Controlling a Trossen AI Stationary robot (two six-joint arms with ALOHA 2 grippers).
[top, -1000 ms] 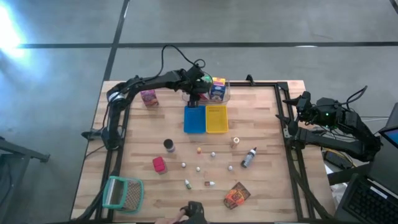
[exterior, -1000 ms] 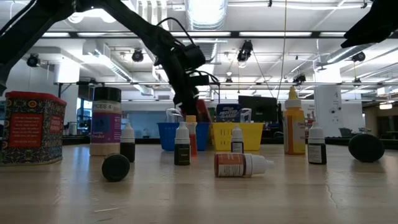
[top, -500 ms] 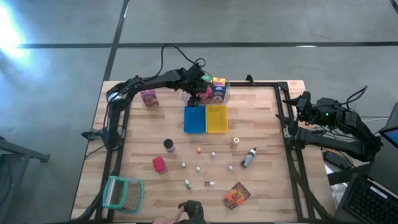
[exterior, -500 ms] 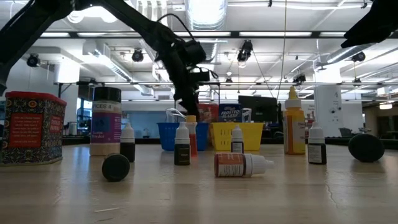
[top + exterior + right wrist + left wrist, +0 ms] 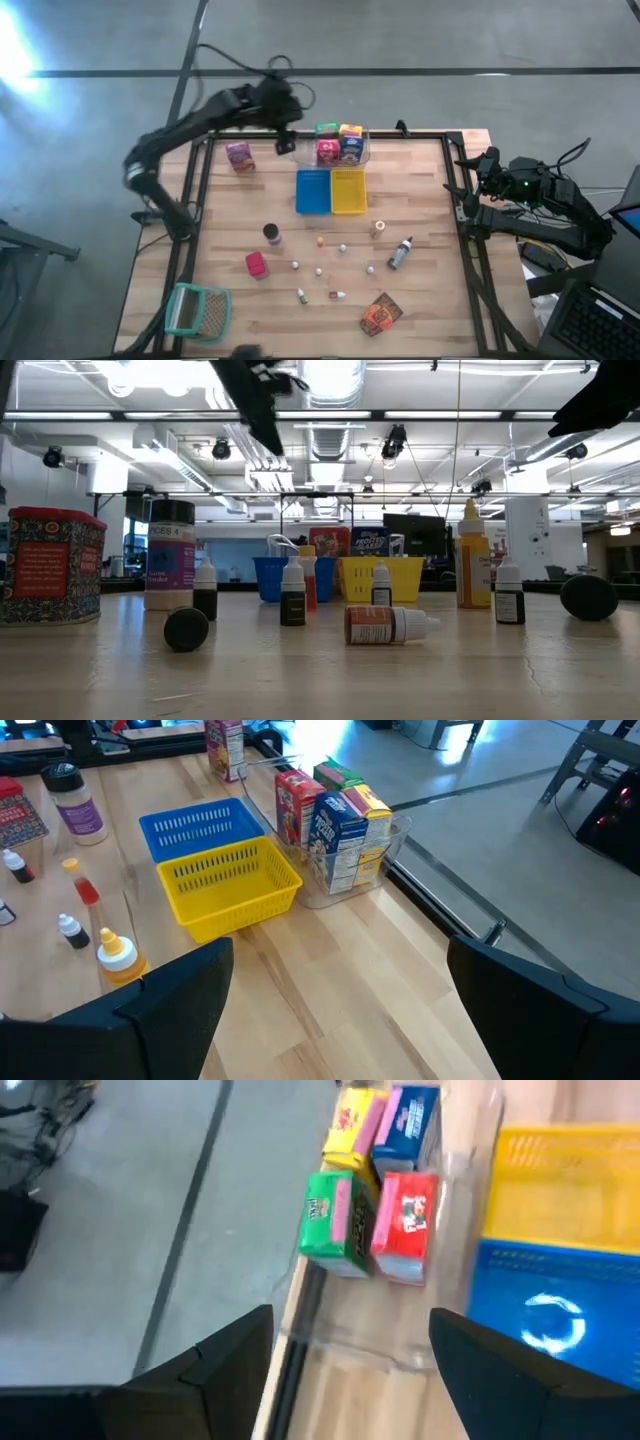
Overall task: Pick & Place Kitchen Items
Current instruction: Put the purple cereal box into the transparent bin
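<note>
My left gripper (image 5: 284, 132) (image 5: 350, 1380) hangs open and empty, high above the table's far edge, just left of the clear tub (image 5: 362, 152). In the tub stand a green box (image 5: 335, 1220), a red box (image 5: 405, 1225), a yellow box (image 5: 355, 1125) and a blue box (image 5: 405, 1125), all upright on their bottoms. A pink box (image 5: 239, 157) stands on the table at the far left. My right gripper (image 5: 487, 165) (image 5: 335, 1010) waits open above the table's right side.
A blue tray (image 5: 313, 191) and a yellow tray (image 5: 348, 190) sit side by side just in front of the tub. Nearer lie a dark jar (image 5: 271, 233), a red can (image 5: 256, 264), a grey bottle (image 5: 400, 253), an orange packet (image 5: 380, 314) and small pale pieces. A teal-rimmed mesh basket (image 5: 198, 310) lies at the near left.
My left gripper has risen out of the clear tub and drawn back toward the table's far left corner, ending high above the far edge. The red box that was by its fingers stays standing in the tub beside the green one.
</note>
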